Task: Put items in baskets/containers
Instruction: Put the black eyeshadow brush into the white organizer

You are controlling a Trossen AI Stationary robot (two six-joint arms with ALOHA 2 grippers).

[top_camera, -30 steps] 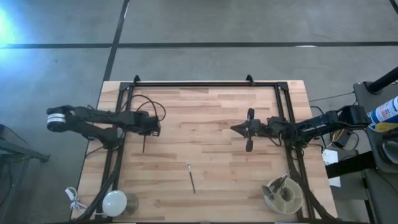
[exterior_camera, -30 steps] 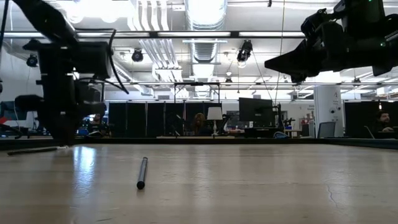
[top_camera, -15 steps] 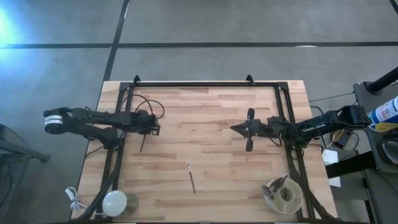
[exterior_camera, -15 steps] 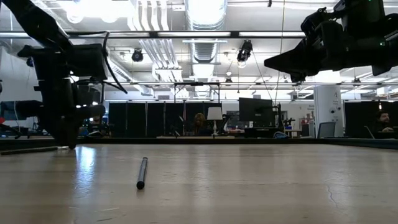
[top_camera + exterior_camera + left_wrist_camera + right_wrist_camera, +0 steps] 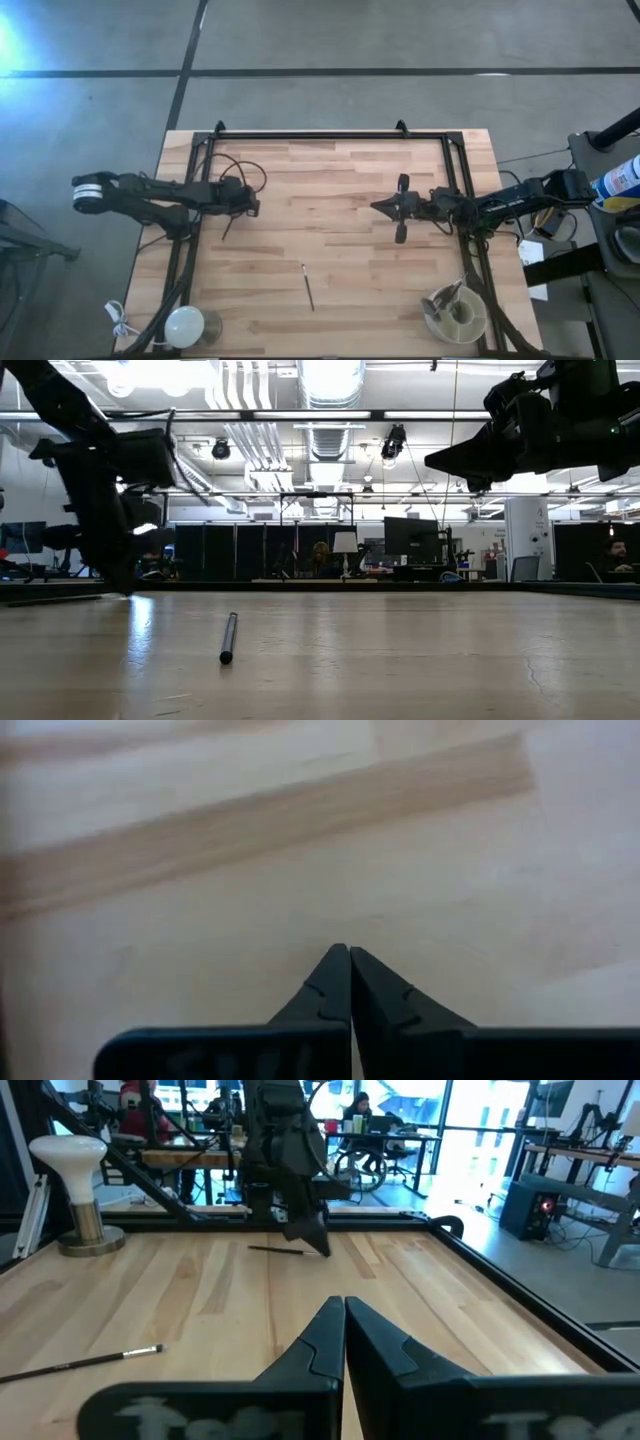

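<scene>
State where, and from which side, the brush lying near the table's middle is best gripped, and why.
Probably grip the brush mid-handle from straight above, fingers closing across its length: it is thin and lies flat on the table.

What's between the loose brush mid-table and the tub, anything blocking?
Nothing visible. The brush lies alone on bare wood; the tub sits at the table's near right corner, with clear table between them. The right gripper hangs shut above the table, off that line.

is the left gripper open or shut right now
Shut. In its wrist view the left gripper has both fingertips pressed together over bare wood, with nothing visible between them.
</scene>
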